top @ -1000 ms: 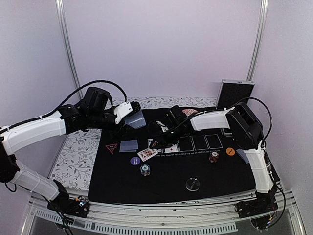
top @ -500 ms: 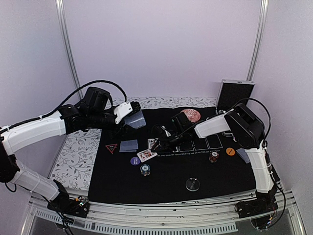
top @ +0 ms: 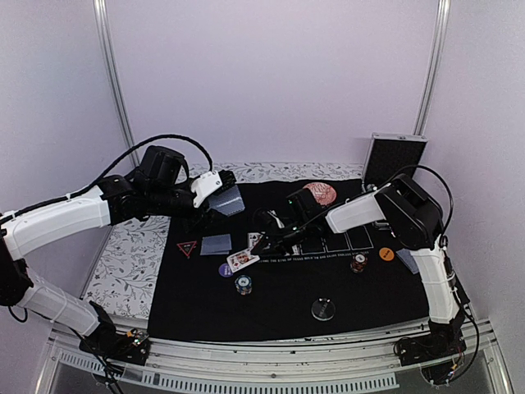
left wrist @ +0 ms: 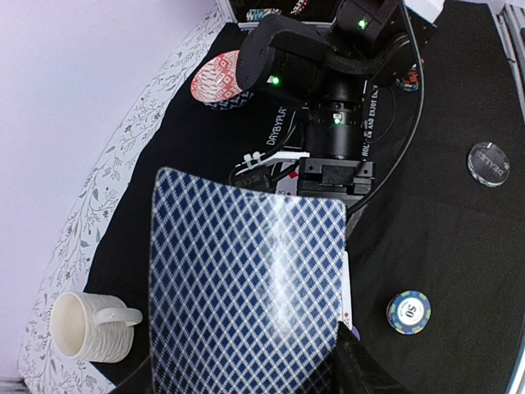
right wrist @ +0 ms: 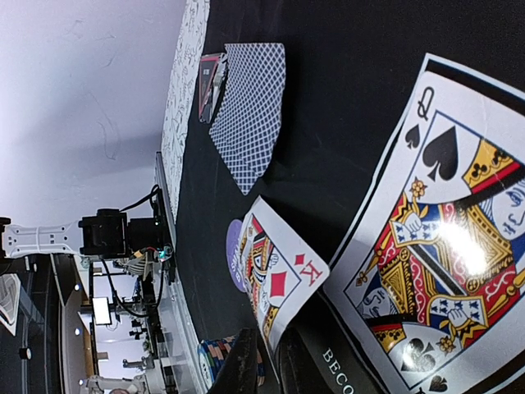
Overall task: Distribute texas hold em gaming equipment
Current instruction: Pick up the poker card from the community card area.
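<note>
My left gripper (top: 215, 197) hangs above the mat's back left, shut on a stack of blue-backed playing cards (left wrist: 246, 283) that fills the left wrist view and hides its fingers. Low over the black mat (top: 279, 316), my right gripper (top: 259, 244) has its fingers (right wrist: 246, 365) pinched on the edge of a king of diamonds (right wrist: 279, 271), which tilts up over a purple disc (right wrist: 235, 250). The queen of spades (right wrist: 443, 263) lies face up beside it. On the mat also lie a face-down card (top: 216, 244), a red-edged triangle (top: 187, 249), chip stacks (top: 243, 284) (top: 358, 263), an orange disc (top: 386, 254) and a clear disc (top: 323, 309).
A red patterned bowl (top: 320, 194) sits at the back of the mat. An open black case (top: 394, 158) stands at the back right. A cream mug (left wrist: 86, 328) rests on the floral cloth to the left of the mat.
The right arm has swung down and slightly right, uncovering the red bowl. Its jaws have closed on the king of diamonds, which has shifted slightly left. The left arm has held still.
</note>
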Robot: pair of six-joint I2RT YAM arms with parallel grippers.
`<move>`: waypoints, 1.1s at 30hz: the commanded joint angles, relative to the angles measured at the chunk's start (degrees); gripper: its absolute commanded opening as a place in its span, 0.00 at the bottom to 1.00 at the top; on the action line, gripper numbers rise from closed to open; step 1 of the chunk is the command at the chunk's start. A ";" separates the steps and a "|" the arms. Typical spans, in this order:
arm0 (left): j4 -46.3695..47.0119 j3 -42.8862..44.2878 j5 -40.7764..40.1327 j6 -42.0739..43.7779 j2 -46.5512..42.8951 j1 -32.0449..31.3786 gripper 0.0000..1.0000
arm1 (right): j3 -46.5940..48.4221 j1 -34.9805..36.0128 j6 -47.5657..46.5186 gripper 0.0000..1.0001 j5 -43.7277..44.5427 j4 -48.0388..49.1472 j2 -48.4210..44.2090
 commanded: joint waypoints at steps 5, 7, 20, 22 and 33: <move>1.45 0.08 -0.22 -0.13 -1.26 -0.90 0.51 | 2.50 0.73 0.91 0.09 -1.54 1.39 2.03; 1.46 0.03 -0.25 -0.13 -1.24 -0.90 0.51 | 2.74 0.84 0.89 0.09 -1.44 1.20 2.03; 1.46 0.11 -0.34 -0.18 -1.48 -0.91 0.51 | 6.15 1.20 -4.21 0.02 0.92 -6.17 0.30; 1.46 0.19 -0.29 -0.11 -1.54 -0.84 0.51 | 6.77 0.95 -6.26 0.02 2.09 -8.53 -1.82; 1.63 0.38 -0.52 -0.42 -1.94 -0.91 0.51 | 5.95 -1.90 -24.28 0.02 7.44 -29.93 -16.70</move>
